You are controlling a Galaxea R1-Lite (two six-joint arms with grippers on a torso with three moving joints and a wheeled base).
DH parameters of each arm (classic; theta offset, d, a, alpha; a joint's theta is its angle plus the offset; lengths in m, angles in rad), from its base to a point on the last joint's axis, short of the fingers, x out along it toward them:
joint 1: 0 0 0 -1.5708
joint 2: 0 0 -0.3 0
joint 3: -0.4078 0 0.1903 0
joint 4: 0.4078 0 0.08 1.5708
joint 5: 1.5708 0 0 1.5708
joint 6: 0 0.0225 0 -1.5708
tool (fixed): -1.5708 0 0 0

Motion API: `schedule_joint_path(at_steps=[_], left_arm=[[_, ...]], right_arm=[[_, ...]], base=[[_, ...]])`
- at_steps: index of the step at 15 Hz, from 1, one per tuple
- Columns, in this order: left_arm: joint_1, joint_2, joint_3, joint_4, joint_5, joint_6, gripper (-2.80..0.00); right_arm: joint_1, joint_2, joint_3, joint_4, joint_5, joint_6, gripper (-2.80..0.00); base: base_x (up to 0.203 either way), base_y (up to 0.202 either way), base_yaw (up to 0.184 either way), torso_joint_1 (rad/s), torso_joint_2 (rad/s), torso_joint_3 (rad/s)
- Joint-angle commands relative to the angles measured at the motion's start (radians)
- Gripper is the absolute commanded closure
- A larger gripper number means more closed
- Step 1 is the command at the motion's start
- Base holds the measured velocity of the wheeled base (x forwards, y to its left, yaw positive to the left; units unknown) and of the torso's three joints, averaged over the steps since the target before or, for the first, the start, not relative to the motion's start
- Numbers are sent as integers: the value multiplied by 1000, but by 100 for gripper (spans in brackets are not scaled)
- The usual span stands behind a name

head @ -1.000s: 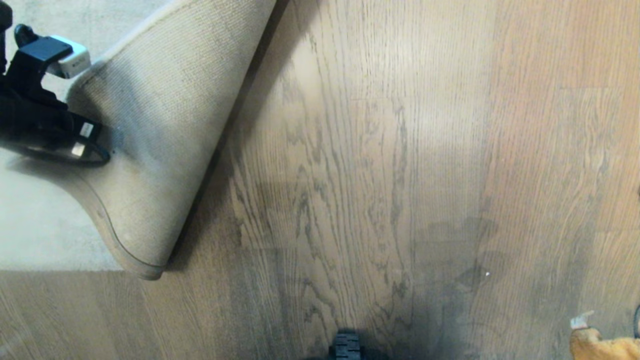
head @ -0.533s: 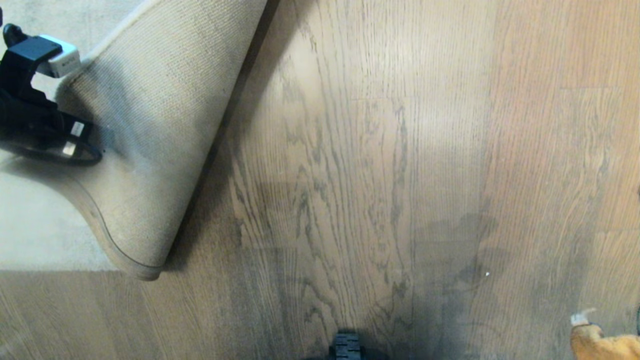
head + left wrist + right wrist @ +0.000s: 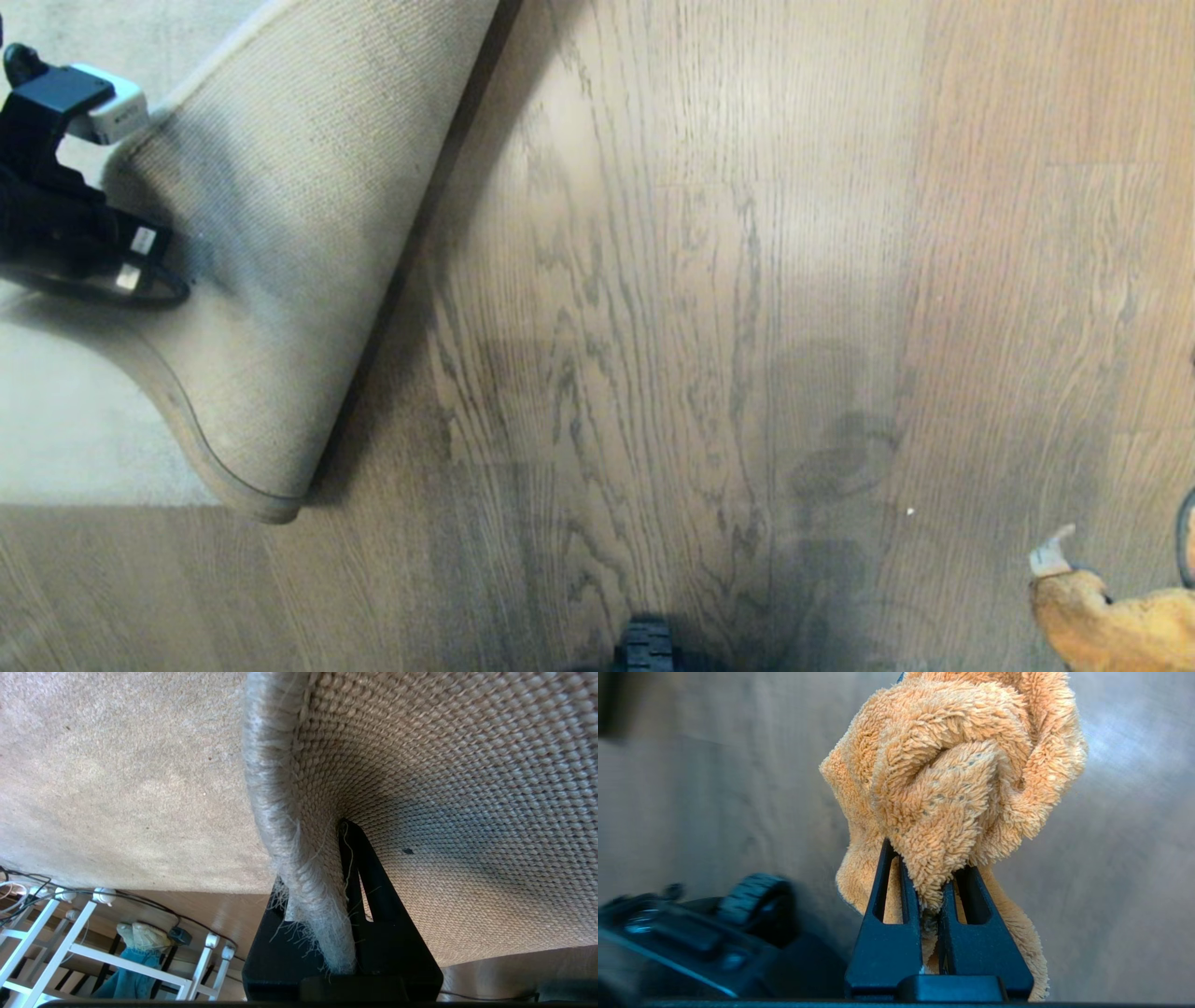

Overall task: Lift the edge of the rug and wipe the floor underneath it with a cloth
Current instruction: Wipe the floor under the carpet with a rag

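- At the upper left of the head frame, the left tool (image 3: 140, 252) was clamped on the rug edge (image 3: 233, 467), holding the corner folded back with its woven backing showing.
- The floor (image 3: 653, 280) beside the fold lay bare.
- At the lower right corner, the right tool (image 3: 931, 891) pinched the bunched orange cloth (image 3: 1111, 625) tight.
- Lifting looked done; wiping had not begun.
- Next, I reckoned, the cloth had to cross toward the fold and press onto the planks.
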Motion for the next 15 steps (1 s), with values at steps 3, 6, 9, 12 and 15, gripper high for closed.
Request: schedule_joint_path(at_steps=[3, 6, 9, 12, 15], left_arm=[[0, 0, 2, 2, 1, -1, 0], [-1, 1, 7, 1, 3, -1, 0], [-1, 5, 7, 1, 3, -1, 0], [-3, 10, 7, 1, 4, -1, 0], [-4, 15, 8, 1, 6, -3, 0]], right_arm=[[0, 297, -35, -156, 145, -2, 0], [12, 493, -90, -246, 312, -17, 0], [167, 673, -173, -307, 361, -32, 0], [398, 863, -279, -402, 322, -34, 0], [658, 1045, -397, -492, 196, -36, 0]], base=[[0, 0, 0, 0, 0, 0], [0, 0, 0, 0, 0, 0], [0, 0, 0, 0, 0, 0], [0, 0, 0, 0, 0, 0], [0, 0, 0, 0, 0, 0]])
